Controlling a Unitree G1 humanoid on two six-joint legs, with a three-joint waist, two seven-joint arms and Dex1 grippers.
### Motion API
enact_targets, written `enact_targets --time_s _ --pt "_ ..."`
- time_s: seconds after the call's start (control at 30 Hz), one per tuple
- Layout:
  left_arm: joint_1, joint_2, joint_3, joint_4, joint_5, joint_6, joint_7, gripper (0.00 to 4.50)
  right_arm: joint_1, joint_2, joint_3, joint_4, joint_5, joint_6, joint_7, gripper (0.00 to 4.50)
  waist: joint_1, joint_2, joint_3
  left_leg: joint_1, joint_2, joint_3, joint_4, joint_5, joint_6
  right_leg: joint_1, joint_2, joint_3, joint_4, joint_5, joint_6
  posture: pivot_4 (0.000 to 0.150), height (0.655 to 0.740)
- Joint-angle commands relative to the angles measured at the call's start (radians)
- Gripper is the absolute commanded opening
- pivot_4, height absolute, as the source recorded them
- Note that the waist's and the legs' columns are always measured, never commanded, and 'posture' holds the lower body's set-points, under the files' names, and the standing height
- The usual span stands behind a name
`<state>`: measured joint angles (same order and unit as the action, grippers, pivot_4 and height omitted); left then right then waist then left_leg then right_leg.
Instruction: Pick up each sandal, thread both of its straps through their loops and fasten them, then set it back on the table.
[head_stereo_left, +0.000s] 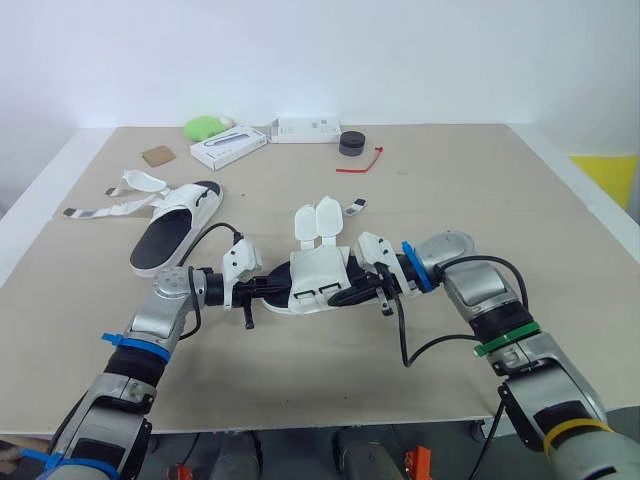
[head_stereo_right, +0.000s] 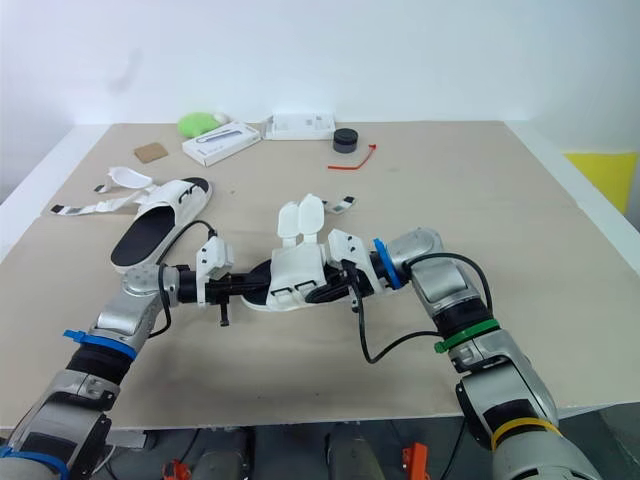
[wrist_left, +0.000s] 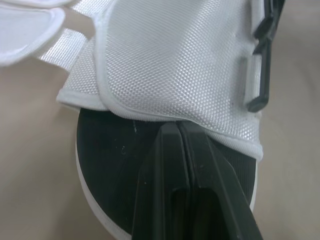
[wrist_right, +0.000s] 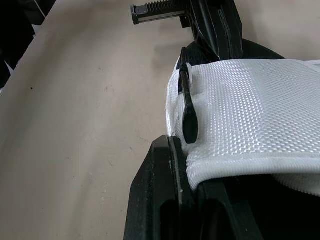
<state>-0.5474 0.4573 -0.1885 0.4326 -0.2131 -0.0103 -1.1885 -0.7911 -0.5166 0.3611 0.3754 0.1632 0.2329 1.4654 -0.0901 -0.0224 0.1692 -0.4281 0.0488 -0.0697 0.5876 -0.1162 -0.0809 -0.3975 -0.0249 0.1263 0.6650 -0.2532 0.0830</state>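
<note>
A white sandal (head_stereo_left: 318, 280) with a black insole rests on the table's near middle, between my two grippers. Its two strap flaps (head_stereo_left: 320, 222) stick up loose, away from me. My left gripper (head_stereo_left: 272, 290) is shut at the sandal's left end, its fingertips (wrist_left: 172, 137) pressed together on the insole at the edge of the white upper (wrist_left: 175, 60). My right gripper (head_stereo_left: 356, 291) is shut on the upper's edge (wrist_right: 240, 150), next to a black loop (wrist_right: 189, 112). A second sandal (head_stereo_left: 175, 228) lies on the table to the left, its straps (head_stereo_left: 115, 205) spread open.
Along the far edge of the table (head_stereo_left: 520, 220) lie a green object (head_stereo_left: 205, 127), two white boxes (head_stereo_left: 228, 146) (head_stereo_left: 305, 129), a black round lid (head_stereo_left: 352, 143), a red tie (head_stereo_left: 362, 163) and a brown square (head_stereo_left: 156, 156).
</note>
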Motion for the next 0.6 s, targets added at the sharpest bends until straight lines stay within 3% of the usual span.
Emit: enact_targets --time_s 0.03,0.23,0.37,0.4,0.5,0.57,0.6 --pt "0.067 0.03 -0.085 0.139 0.119 0.01 -0.01 0.04 -0.009 -0.008 -0.01 -0.028 -0.001 0.009 0.014 0.0 0.0 0.003 -0.007 0.0 0.0 0.0 0.0 0.0 0.0 0.0 0.0 0.0 0.0 0.0 0.0 0.15 0.74" --pt "0.057 0.019 -0.076 0.151 0.106 0.015 -0.006 0.04 -0.018 -0.019 -0.004 -0.031 -0.005 0.051 0.022 0.0 0.001 0.004 -0.01 0.0 0.0 0.0 -0.001 -0.001 -0.001 0.0 0.0 0.0 0.0 -0.001 -0.001 0.15 0.74" --pt "0.054 0.015 -0.077 0.139 0.103 0.018 -0.009 0.0 -0.044 -0.04 0.005 -0.036 -0.002 0.17 0.046 1.3 0.001 0.005 -0.011 0.0 0.0 0.0 -0.001 -0.001 -0.001 0.0 0.0 0.0 0.0 -0.001 -0.001 0.15 0.74" --pt "0.053 0.014 -0.078 0.139 0.103 0.018 -0.009 0.0 -0.045 -0.048 0.004 -0.04 -0.004 0.177 0.052 1.92 0.001 0.005 -0.011 0.001 0.0 0.0 -0.001 -0.001 -0.001 0.0 0.0 0.0 0.0 -0.001 -0.001 0.15 0.74" --pt "0.051 0.012 -0.078 0.133 0.1 0.019 -0.009 0.0 -0.052 -0.079 -0.001 -0.051 -0.005 0.206 0.068 3.0 0.0 0.005 -0.013 0.002 0.0 0.0 -0.001 -0.001 -0.002 0.0 0.0 0.0 0.0 -0.001 -0.001 0.15 0.74" --pt "0.053 0.016 -0.079 0.126 0.101 0.015 -0.013 0.0 -0.063 -0.124 -0.019 -0.06 0.004 0.23 0.095 4.0 0.0 0.005 -0.013 0.002 0.0 0.0 -0.001 -0.001 -0.002 -0.001 -0.001 0.0 0.0 -0.002 -0.001 0.15 0.74" --pt "0.054 0.02 -0.079 0.127 0.103 0.01 -0.016 0.0 -0.075 -0.149 -0.032 -0.055 0.009 0.239 0.109 4.0 0.0 0.005 -0.013 0.002 0.0 0.0 -0.001 -0.001 -0.002 -0.001 -0.001 0.0 0.0 -0.002 -0.001 0.15 0.74"
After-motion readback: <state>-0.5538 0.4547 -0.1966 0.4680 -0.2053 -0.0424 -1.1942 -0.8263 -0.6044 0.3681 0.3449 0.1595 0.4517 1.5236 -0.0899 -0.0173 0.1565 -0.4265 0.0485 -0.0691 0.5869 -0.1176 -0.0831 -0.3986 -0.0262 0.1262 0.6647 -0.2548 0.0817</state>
